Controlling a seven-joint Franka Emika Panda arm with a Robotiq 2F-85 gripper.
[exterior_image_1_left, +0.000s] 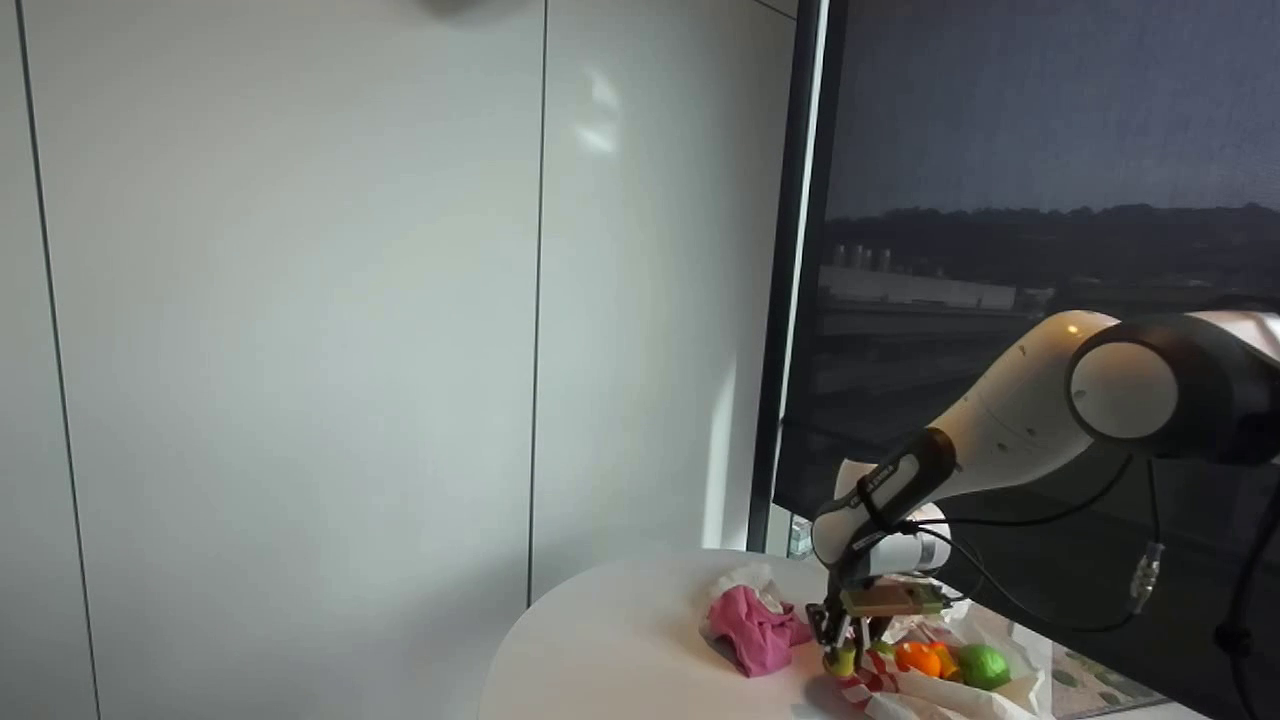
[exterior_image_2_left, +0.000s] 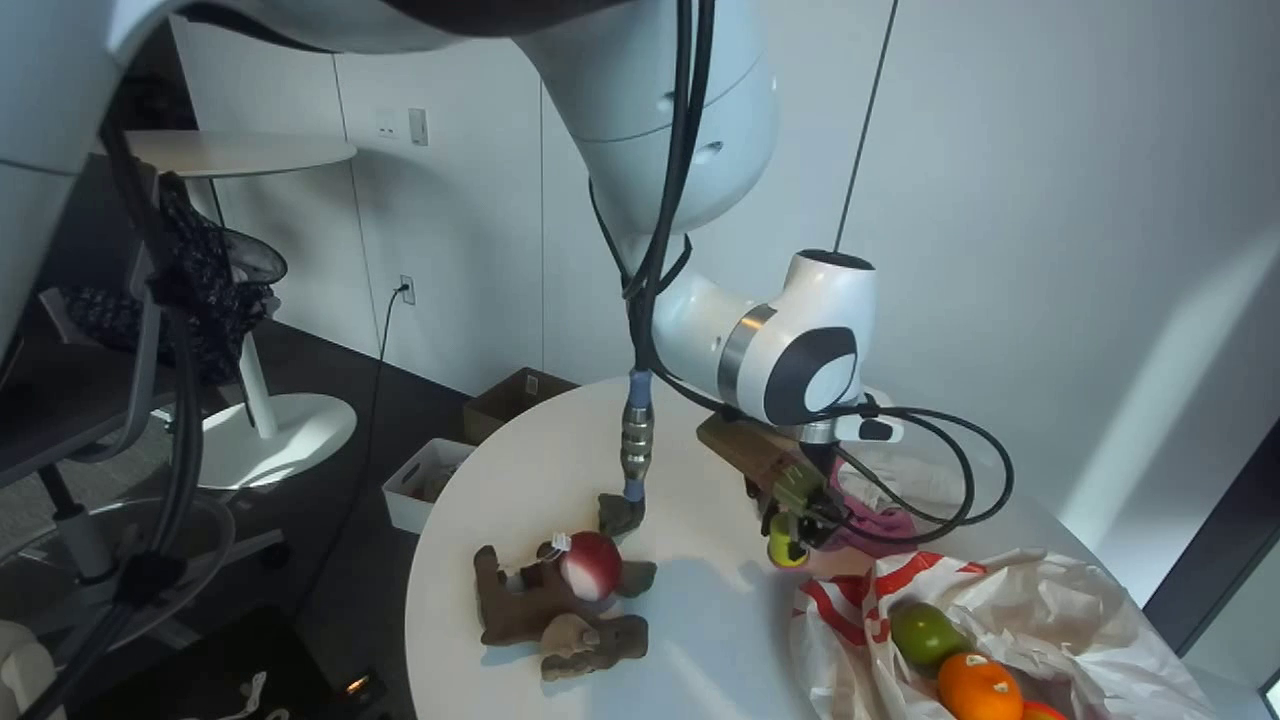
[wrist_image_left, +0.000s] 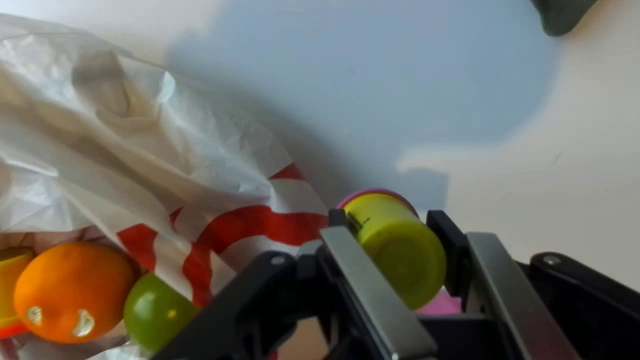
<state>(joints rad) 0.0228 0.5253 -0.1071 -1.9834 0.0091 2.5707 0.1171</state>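
Note:
A small yellow tub (wrist_image_left: 400, 250) with a pink rim sits between the fingers of my gripper (wrist_image_left: 387, 220) in the wrist view. The jaws are closed about its sides, and its round base faces the camera at a tilt. In both exterior views the tub (exterior_image_2_left: 787, 545) shows low at the fingertips, just beside the bag; it is clear of the table. Left of the gripper in the wrist view lies a crumpled white plastic bag (wrist_image_left: 215, 160) with red stripes. An orange fruit (wrist_image_left: 75, 292) and a green fruit (wrist_image_left: 157, 310) rest in its opening.
A pink cloth (exterior_image_1_left: 755, 630) lies close behind the gripper on the round white table (exterior_image_2_left: 540, 460). Across the table are a brown plush animal (exterior_image_2_left: 530, 610) and a red and white ball (exterior_image_2_left: 592, 566). Cables (exterior_image_2_left: 965, 500) loop around the wrist.

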